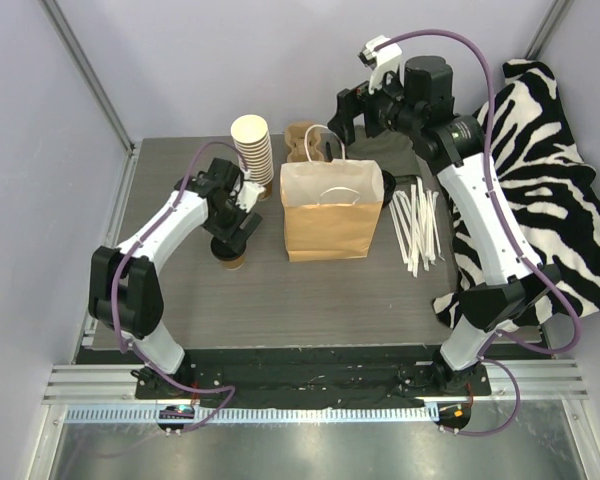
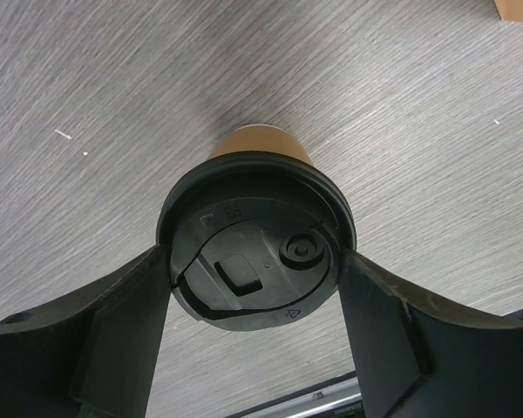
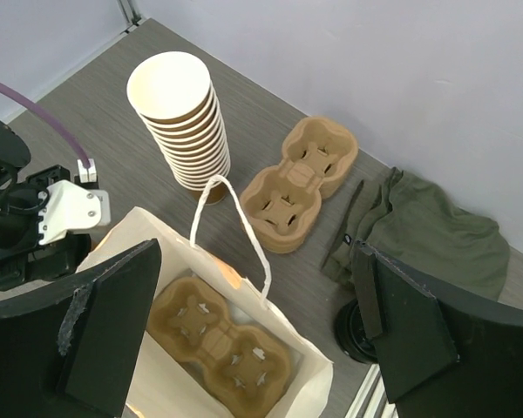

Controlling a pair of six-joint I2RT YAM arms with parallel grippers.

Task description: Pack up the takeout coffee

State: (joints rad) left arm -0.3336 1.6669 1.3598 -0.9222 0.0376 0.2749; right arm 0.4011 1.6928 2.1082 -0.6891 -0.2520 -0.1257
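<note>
The takeout coffee (image 2: 244, 218), a small brown paper cup with a black lid, stands on the grey table left of the paper bag; in the top view its lid and base (image 1: 232, 263) show under the gripper. My left gripper (image 2: 254, 261) comes down from above with both fingers pressed against the sides of the lid; it also shows in the top view (image 1: 230, 235). The open brown paper bag (image 1: 330, 215) stands upright with a cardboard cup carrier (image 3: 218, 344) lying in its bottom. My right gripper (image 3: 257, 248) is open and empty, high above the bag's rear edge (image 1: 345, 110).
A tall stack of lidless cups (image 1: 252, 150) stands behind the coffee. A loose cardboard carrier lies behind the bag. A green cloth (image 3: 418, 231) and black lids (image 3: 353, 326) are right of the bag. White sticks (image 1: 417, 225) and a zebra-striped cloth (image 1: 540, 180) lie at the right.
</note>
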